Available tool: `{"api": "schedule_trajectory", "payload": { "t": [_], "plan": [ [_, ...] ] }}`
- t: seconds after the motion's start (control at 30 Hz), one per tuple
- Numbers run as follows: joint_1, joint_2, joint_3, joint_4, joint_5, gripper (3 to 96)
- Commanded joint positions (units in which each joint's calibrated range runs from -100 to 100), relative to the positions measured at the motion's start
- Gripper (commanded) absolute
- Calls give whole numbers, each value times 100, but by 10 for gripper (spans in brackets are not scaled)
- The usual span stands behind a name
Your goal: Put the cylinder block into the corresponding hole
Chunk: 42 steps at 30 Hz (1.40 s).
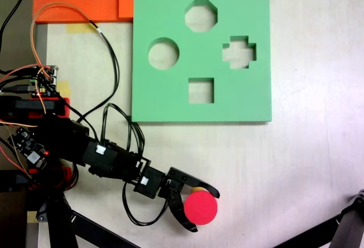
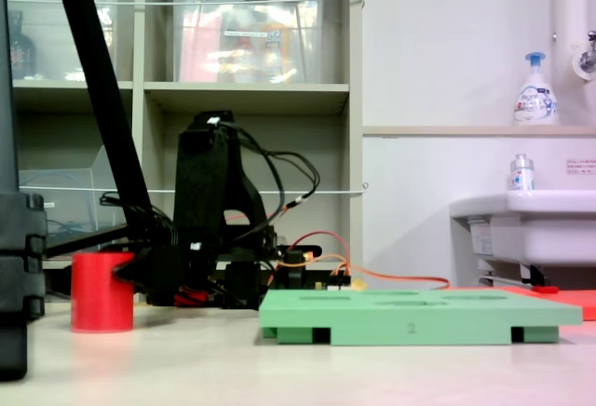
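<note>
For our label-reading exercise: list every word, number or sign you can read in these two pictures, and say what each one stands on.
"2": on the front edge of the green foam board, in the second exterior view.
Soap dispenser bottle on the ledge: label too blurred to read.
Small bottle on the sink: label too small to read.
Wall sign at the second exterior view's right edge: red print, unreadable.
First exterior view: no text.

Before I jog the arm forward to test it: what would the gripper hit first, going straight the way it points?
The red cylinder: it already sits between the open gripper fingers. Beyond it, bare table up to the black tripod leg at the first exterior view's lower right.
</note>
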Motion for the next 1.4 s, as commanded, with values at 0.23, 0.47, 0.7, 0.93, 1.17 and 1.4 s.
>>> {"api": "schedule_trajectory", "payload": {
  "t": [0.23,0.47,0.7,0.93,1.17,1.4],
  "plan": [
    [29,-344,33,617,5,383],
    [357,-3110,-27,-895,0,372],
    [1035,-6741,232,-3639,0,321],
    [2076,-8040,222,-4545,-10,322],
    [3184,-7858,183,-4872,-142,322],
    [3731,-7104,-226,-4747,-220,322]
  ]
}}
